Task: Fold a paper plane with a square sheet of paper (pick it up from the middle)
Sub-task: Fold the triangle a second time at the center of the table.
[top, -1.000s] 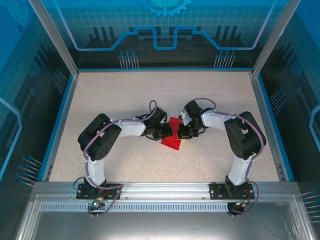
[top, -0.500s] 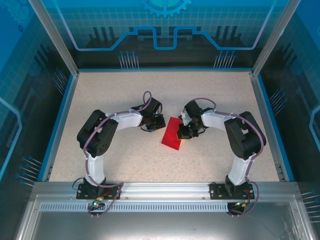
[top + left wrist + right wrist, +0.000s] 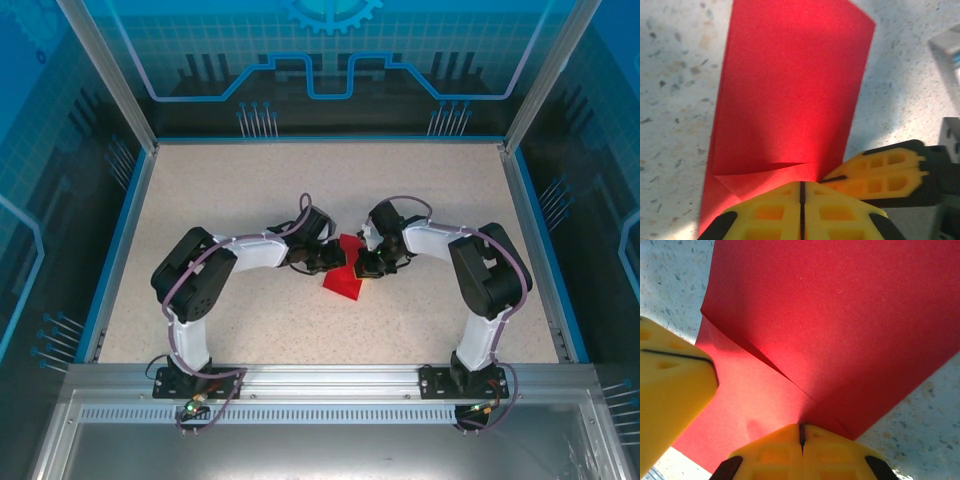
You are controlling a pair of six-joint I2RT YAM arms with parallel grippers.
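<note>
Left gripper and right gripper both have their jaws pressed together, tips down at the middle of the square sheet of paper; you cannot tell whether either nips a layer. Folded to a narrow strip, it lies on the table between them. Its long axis runs from the far end toward you, slanting left, equally near both arms.

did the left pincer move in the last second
Yes: the left pincer pulled back toward the table's blue left rim, then returned right to the red paper beside the right pincer.
</note>
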